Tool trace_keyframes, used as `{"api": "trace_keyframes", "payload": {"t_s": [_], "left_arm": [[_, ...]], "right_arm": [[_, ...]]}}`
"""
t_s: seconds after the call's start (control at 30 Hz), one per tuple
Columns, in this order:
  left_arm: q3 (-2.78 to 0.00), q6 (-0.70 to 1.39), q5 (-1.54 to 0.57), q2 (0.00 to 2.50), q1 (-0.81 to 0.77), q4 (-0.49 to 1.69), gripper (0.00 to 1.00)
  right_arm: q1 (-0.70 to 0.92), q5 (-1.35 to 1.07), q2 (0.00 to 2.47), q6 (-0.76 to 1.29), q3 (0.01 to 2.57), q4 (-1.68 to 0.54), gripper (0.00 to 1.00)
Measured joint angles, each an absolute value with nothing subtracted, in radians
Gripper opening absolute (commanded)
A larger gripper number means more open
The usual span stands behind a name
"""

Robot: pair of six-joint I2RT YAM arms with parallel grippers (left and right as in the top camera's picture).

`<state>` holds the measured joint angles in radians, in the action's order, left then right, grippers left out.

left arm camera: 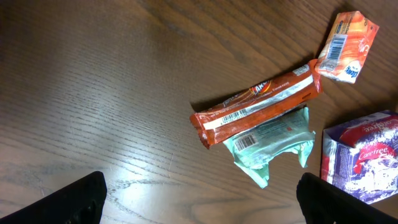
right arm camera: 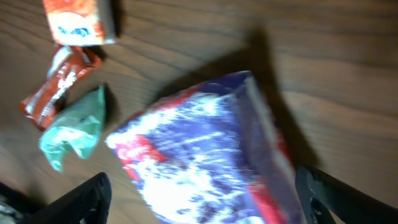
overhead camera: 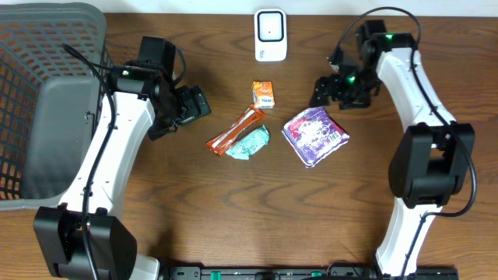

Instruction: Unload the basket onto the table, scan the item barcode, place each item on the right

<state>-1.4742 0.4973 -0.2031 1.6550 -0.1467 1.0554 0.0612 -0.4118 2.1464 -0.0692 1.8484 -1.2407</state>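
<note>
At the far left you see a grey basket (overhead camera: 31, 47). It fills the top left corner of the worktop (overhead camera: 233, 218). Your left arm runs just beside the basket wall, so there is little room on that side. The left gripper (overhead camera: 196, 103) points to the right. Its jaws are spread wide and nothing is in them. Bare wood lies between it and the things to scan.

Those things sit in the middle of the worktop. First comes a long orange bar (overhead camera: 235, 131), lying slanted. A green packet (overhead camera: 249, 144) touches its lower side. In the left wrist view you can see a barcode on each of them, facing up. Just behind them is a small orange box (overhead camera: 263, 94), touching the end of the bar, with its barcode showing too. The white scanner (overhead camera: 270, 35) stands at the back edge, behind the box.

Next to the right is a purple packet (overhead camera: 315, 136), near the green one but not touching it. The right gripper (overhead camera: 323, 92) is behind this packet and apart from it. Its jaws are spread wide and hold nothing. The right wrist view is blurry.

The whole front of the worktop is bare wood, with lots of room to move.
</note>
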Motion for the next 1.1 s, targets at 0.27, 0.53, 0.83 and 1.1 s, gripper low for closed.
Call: {"api": "trace_keyframes", "payload": {"t_s": [0.27, 0.53, 0.83, 1.1], "left_arm": [[-1.474, 0.497, -0.203, 1.655, -0.147, 1.055, 0.98], [-1.474, 0.497, -0.203, 1.655, -0.147, 1.056, 0.98], [-1.474, 0.497, -0.203, 1.655, -0.147, 1.056, 0.98], [-1.474, 0.497, -0.203, 1.655, -0.147, 1.055, 0.98]], "right_arm": [[0.034, -0.41, 2.146, -0.247, 1.766, -1.185, 0.93], [0.037, -0.496, 2.146, -0.312, 1.543, -1.028, 0.63], [0.037, -0.528, 2.144, -0.247, 1.569, -1.08, 0.01], [0.073, -0.22, 2.145, -0.054, 1.903, -1.252, 0.01]]}}
